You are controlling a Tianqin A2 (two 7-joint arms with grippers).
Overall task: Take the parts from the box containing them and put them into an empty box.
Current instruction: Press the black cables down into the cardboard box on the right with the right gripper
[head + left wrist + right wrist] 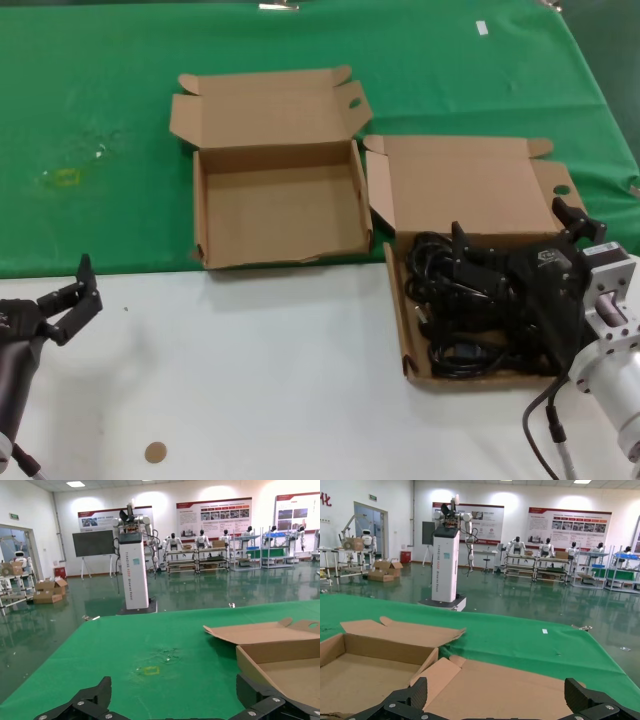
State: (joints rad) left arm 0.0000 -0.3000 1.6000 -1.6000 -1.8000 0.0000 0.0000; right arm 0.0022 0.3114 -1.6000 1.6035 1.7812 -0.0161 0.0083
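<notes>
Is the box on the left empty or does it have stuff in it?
Empty. The empty box shows only bare cardboard floor inside, lid flap folded back. All the black cords sit in the other box.

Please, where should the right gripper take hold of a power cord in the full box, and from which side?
Probably from above: the power cords lie flat in the shallow carton, whose walls block side entry. Best grip across a looped bundle's middle, not the plug. The right gripper is open above them; the left gripper is closing.

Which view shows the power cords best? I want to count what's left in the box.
The head view: the cords lie piled in the right-hand box, partly hidden by the right hand above them, so no exact count. Both wrist views show no cords, only cardboard, green cloth and the room beyond.
</notes>
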